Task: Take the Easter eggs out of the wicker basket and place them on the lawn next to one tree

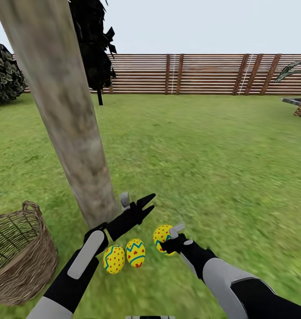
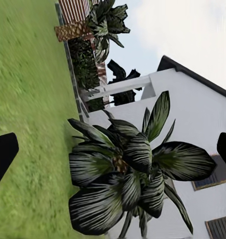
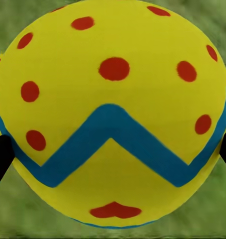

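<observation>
Head view: the right gripper (image 1: 171,241) holds the third Easter egg (image 1: 161,235) between its fingers, low over the lawn (image 1: 203,155) and just right of the two eggs already lying on the grass, one (image 1: 113,259) beside the other (image 1: 135,252). All three sit near the foot of the tree (image 1: 75,133). The left gripper (image 1: 146,203), fingers spread and empty, hovers beside the trunk. The wicker basket (image 1: 21,270) stands to the left, with no egg visible inside. Open grass lies to the right.

Left wrist view: dark fingertips (image 2: 2,157) stand wide apart, with nothing between them; beyond are grass, a striped-leaf plant (image 2: 127,169) and a white house (image 2: 192,114).

Right wrist view: the egg lies directly between the fingertips (image 3: 0,159), its zigzag band crosswise, with grass close behind; release appears to need only a short descent.
</observation>
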